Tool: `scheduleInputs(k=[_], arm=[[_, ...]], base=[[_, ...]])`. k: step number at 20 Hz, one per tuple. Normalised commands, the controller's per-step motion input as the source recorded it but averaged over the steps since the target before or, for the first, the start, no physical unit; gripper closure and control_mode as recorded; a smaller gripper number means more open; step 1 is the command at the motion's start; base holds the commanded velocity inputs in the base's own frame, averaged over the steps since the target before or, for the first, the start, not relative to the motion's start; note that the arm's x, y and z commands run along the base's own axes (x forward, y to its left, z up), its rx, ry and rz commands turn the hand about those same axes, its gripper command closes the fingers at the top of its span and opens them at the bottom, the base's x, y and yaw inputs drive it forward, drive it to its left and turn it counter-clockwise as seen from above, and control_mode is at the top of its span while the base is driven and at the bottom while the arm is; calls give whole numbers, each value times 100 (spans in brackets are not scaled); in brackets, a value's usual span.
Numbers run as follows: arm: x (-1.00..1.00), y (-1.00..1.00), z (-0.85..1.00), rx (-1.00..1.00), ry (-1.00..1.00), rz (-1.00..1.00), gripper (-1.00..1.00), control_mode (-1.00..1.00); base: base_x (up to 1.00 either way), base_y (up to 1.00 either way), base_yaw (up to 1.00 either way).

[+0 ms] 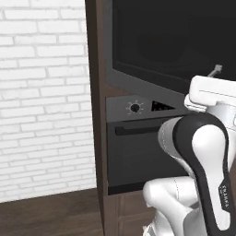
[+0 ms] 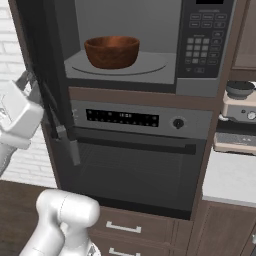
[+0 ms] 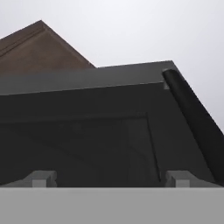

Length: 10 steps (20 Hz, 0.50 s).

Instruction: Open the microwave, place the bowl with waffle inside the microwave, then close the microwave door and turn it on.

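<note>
The microwave (image 2: 202, 45) stands open in the brown cabinet. A brown bowl (image 2: 112, 51) sits on its turntable; I cannot see whether a waffle lies in it. The microwave door (image 2: 47, 65) is swung out to the left, and its black glass outer face (image 1: 161, 37) fills the top of the left base view. My gripper (image 2: 27, 82) is at the door's outer side, open, with nothing between its fingers. In the hand view the gripper (image 3: 110, 179) faces the door panel (image 3: 87, 131) at close range, with the dark handle bar (image 3: 190, 113) to the right. Two fingertips show above the grey hand edge.
Below the microwave is an oven (image 2: 135, 165) with a round knob (image 2: 177, 122), a display strip and a long handle bar. Drawers (image 2: 122, 227) lie under it. A coffee machine (image 2: 240, 115) stands on the pale counter (image 2: 232, 177) at the right. A white brick wall (image 1: 44, 92) is to the left.
</note>
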Motion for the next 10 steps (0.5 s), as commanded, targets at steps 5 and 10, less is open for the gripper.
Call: scheduleInputs(k=[5,10], arm=[[50,-1,31,27,15,4,-100,-100],[51,-4,22,27,22,3,-100,-100]], base=[[0,0,0],[0,0,0]])
